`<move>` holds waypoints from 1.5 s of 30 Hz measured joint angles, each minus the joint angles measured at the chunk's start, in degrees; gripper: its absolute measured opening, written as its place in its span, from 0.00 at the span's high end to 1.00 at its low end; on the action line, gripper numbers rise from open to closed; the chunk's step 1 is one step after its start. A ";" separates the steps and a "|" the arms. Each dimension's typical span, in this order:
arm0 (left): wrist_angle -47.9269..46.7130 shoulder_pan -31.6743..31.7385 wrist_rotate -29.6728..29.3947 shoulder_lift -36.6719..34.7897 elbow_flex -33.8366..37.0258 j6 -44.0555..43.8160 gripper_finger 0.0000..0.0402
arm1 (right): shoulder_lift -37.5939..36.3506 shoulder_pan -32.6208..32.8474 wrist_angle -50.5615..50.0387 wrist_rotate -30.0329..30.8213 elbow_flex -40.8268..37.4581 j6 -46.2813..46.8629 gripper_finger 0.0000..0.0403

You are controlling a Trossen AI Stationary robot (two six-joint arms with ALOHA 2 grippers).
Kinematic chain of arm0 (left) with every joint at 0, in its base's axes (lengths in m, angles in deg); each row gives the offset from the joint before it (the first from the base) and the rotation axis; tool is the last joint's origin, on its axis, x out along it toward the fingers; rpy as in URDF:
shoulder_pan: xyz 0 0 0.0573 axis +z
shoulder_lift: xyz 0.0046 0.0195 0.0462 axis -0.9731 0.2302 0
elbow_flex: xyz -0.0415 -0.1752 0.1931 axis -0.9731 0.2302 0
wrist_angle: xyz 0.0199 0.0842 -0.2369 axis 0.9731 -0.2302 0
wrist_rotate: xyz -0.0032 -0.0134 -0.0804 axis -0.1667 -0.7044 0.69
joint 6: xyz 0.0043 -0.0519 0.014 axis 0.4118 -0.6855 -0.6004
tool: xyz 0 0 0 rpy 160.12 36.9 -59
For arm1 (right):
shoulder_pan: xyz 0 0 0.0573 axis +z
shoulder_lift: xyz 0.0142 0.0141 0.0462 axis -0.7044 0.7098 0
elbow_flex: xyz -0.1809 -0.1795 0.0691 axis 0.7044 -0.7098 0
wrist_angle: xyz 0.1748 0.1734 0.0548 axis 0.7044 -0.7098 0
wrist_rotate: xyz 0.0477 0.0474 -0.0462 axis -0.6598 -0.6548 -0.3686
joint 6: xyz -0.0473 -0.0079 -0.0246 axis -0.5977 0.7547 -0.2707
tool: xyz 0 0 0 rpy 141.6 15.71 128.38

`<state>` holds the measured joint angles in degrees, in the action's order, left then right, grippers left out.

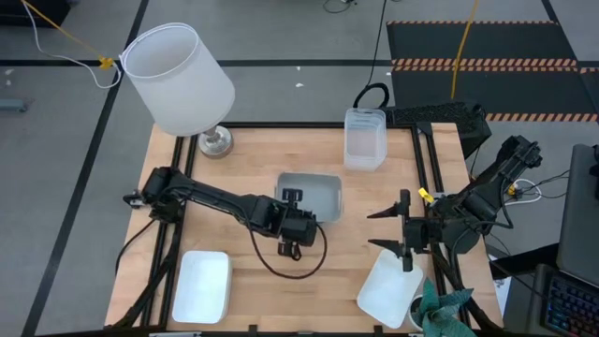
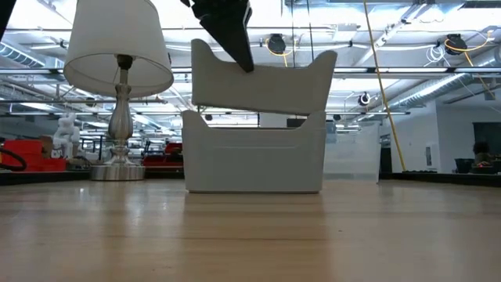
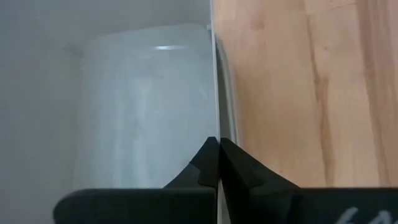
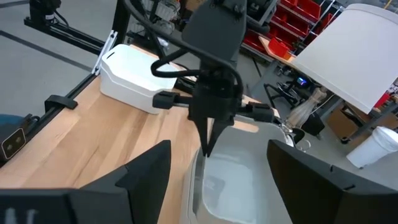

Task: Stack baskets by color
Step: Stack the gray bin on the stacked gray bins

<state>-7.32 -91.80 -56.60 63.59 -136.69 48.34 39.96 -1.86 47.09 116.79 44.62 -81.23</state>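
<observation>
A grey-blue basket [image 1: 316,195] hangs tilted at mid-table, over a second grey-blue basket [image 2: 254,160] that stands on the wood. My left gripper [image 4: 208,148] is shut on the upper basket's near wall. My right gripper [image 1: 398,229] stands open above the table's right side, level and facing the baskets, with nothing between its fingers. One white basket [image 1: 201,285] lies at the near left, another white basket [image 1: 391,288] at the near right. A clear basket stands at the far edge. My left gripper pinches the upper basket's near long wall at its rim [image 3: 215,93], one finger inside the basket and one outside. The fingers [image 2: 235,39] slant down from above and from the left. The basket hangs tilted, its underside level with the lower basket's rim [image 2: 317,117]; whether they touch I cannot tell.
A lamp with a big white shade [image 1: 178,80] stands at the far left corner, its metal foot [image 1: 215,142] on the wood. Black rails [image 1: 430,168] run along the table's right and left sides. A green-leaved thing [image 1: 440,309] sits at the near right corner.
</observation>
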 joint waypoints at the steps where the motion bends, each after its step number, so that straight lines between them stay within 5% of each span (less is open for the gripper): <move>1: 0.31 -0.02 0.18 0.04 0.00 0.35 0.99 | 0.00 0.00 0.00 0.00 0.00 0.00 0.36; 45: 4.15 2.95 6.80 -0.07 6.69 -2.32 0.98 | 0.02 0.00 -0.04 -0.28 0.00 -0.63 0.36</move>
<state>-3.17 -88.85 -49.80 63.52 -130.00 46.02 39.98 -1.86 47.04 116.51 44.62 -81.86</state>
